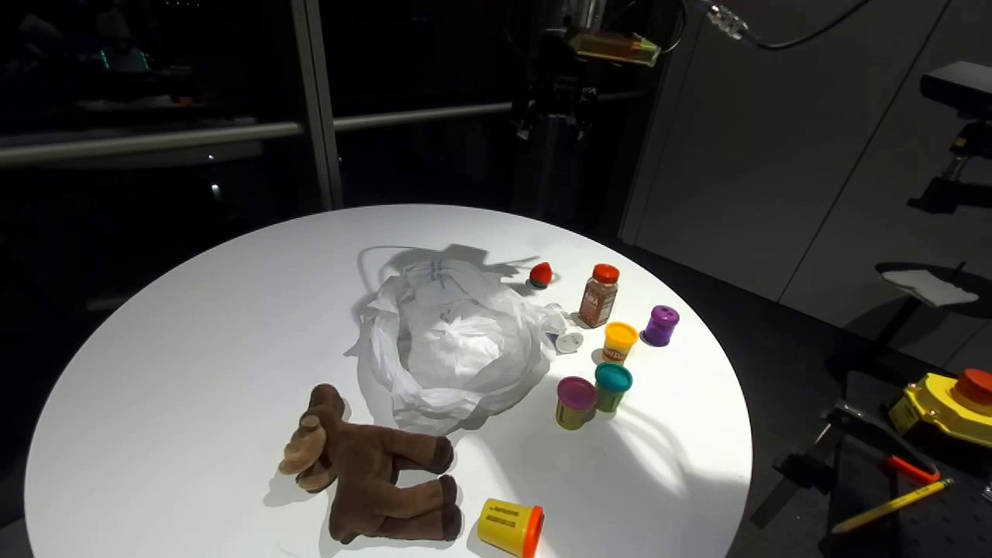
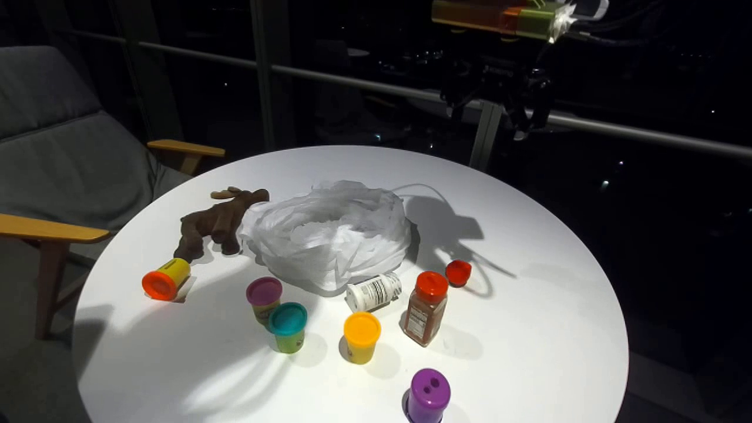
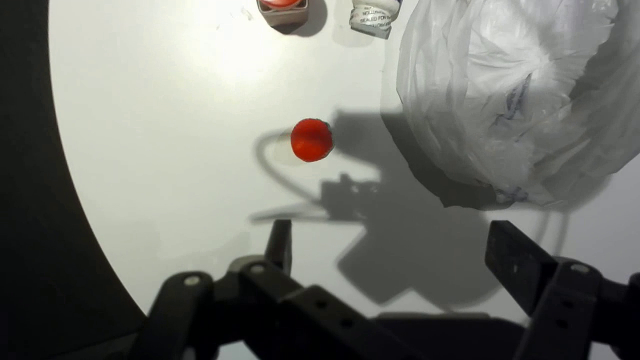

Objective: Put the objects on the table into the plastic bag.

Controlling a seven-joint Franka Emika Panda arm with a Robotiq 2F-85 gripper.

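Note:
On the white table (image 1: 178, 372), the plastic bag (image 1: 465, 349) lies with its mouth spread upward. A brown plush toy (image 1: 372, 473) rests on its side next to it, near a tipped yellow tub (image 2: 166, 279). Around the bag are a magenta-lidded cup (image 2: 264, 299), a teal-lidded cup (image 2: 288, 329), an orange cup (image 2: 362, 338), a purple shaker (image 2: 430, 396), a fallen white bottle (image 2: 374, 292) and a red-capped spice bottle (image 2: 426, 311). A small red object (image 3: 311, 140) sits alone beyond my fingertips in the wrist view. High above, my gripper (image 3: 390, 235) is open, holding nothing.
The round table's edge curves along the left of the wrist view. A grey chair (image 2: 59, 141) with wooden arms stands against the table. Outside the table are a yellow box with a red button (image 1: 949, 407) and a metal railing (image 2: 364, 85). The arm's shadow falls beside the bag.

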